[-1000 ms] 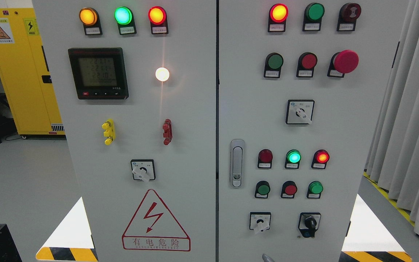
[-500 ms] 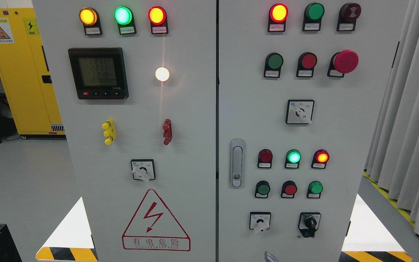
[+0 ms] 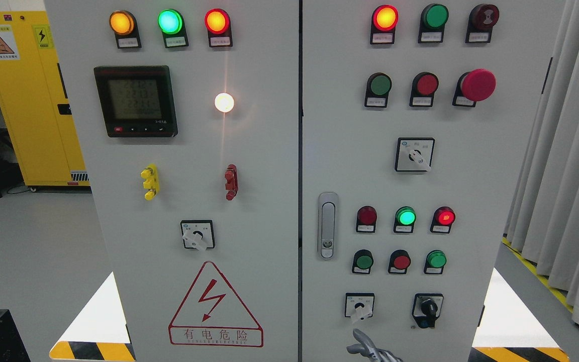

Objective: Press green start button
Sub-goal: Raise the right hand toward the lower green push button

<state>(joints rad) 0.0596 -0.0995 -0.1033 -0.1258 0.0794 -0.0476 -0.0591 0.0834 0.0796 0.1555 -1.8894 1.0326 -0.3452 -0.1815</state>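
Grey cabinet door (image 3: 269,201) fills your view, hand (image 3: 370,349) bottom edge, grip state unclear, warning triangle (image 3: 215,304) left of it reads 有电危险, green button (image 3: 364,261) just above.

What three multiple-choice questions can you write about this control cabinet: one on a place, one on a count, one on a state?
1. Where does the right hand show?
A. at the top edge
B. at the bottom edge, below the white selector switch
C. at the left edge

2. How many buttons in the button row above that switch are green?
A. one
B. two
C. three

3. The green lamp above that row is:
A. lit
B. dark
C. hidden

Answers:
1 B, only its top pokes up under the switch.
2 B, a red button sits between two green ones.
3 A, it glows brightly.
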